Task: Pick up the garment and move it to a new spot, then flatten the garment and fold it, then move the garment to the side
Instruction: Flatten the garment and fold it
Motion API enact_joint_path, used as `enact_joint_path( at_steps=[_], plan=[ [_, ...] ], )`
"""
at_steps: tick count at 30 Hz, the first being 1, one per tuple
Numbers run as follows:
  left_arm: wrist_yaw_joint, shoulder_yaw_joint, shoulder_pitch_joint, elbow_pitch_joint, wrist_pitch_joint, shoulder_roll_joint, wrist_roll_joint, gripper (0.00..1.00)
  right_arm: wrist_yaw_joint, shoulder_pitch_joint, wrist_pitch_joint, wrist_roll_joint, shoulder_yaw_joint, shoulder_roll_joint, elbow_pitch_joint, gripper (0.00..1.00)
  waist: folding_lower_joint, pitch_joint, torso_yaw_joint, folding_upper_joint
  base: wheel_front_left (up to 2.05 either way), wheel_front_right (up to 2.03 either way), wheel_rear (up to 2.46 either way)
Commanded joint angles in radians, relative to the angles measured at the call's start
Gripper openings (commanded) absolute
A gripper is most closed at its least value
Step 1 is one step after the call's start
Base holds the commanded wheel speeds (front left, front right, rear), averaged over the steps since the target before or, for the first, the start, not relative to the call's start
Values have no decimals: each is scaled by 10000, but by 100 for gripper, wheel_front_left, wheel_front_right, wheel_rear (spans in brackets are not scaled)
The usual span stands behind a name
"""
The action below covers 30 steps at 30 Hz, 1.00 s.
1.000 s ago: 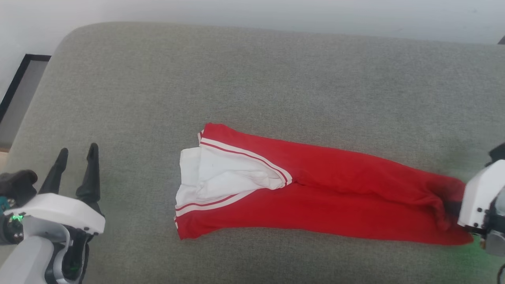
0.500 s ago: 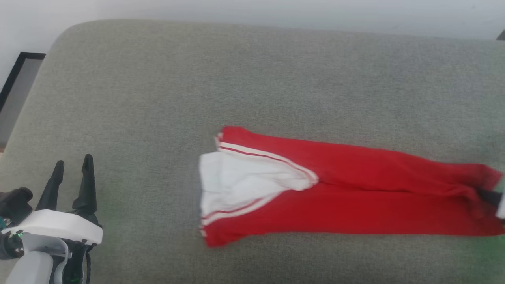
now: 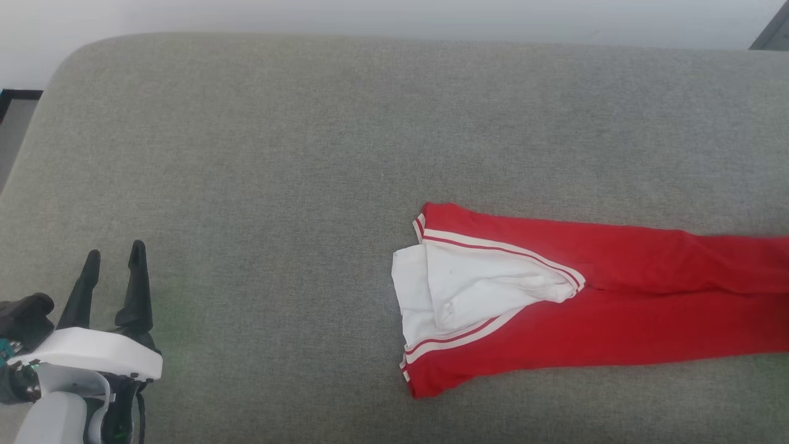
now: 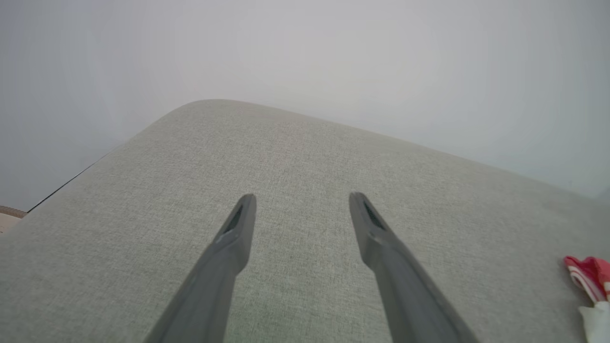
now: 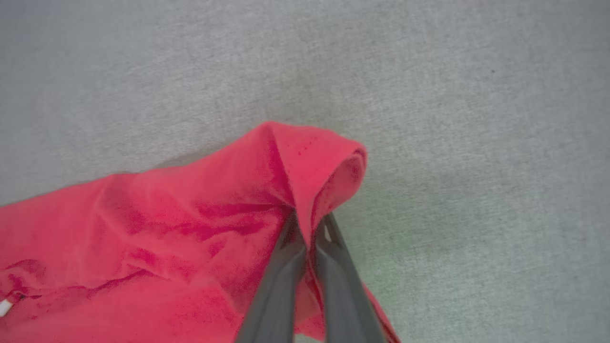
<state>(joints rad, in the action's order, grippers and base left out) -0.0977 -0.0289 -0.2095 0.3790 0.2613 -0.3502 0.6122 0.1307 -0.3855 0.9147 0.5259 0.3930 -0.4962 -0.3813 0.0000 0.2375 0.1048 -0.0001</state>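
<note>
Right tool (image 5: 310,218) clamped on garment (image 3: 585,302) red end; garment stretched flat on grey cushion (image 3: 246,154), right of centre. Left tool (image 3: 116,250) spread wide, empty. Lift clear before carrying, avoid dragging loose end.

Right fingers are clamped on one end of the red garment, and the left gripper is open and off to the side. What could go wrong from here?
1. The right gripper pinches only a small fold at the end of the garment, so the fabric may slip out under pull.
2. The rest lies doubled lengthwise on the grey cushion, so dragging may bunch it.
3. The left gripper stands open, far from the other end, giving no support.
</note>
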Motion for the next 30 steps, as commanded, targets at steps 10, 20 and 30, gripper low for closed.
enact_joint_path(
  at_steps=[10, 20, 30],
  plan=[
    [-204, -159, -212, 250, 39, 218, -312, 100, 3, 402, 965, 1690, -1507, 1081, 2853, 0, 0, -150, -39, 1, 0, 0, 0],
    [-289, 96, -413, 402, 41, 345, -347, 100, 3, 194, 1217, 1825, -3702, 2288, 4017, 0, 0, -266, 429, 1, 0, 0, 0],
    [-326, 545, -640, 621, 41, 568, -248, 100, 3, -412, 580, 1722, -5906, 2912, 2813, 0, 0, -398, 1205, 1, 0, 0, 0]
  ],
)
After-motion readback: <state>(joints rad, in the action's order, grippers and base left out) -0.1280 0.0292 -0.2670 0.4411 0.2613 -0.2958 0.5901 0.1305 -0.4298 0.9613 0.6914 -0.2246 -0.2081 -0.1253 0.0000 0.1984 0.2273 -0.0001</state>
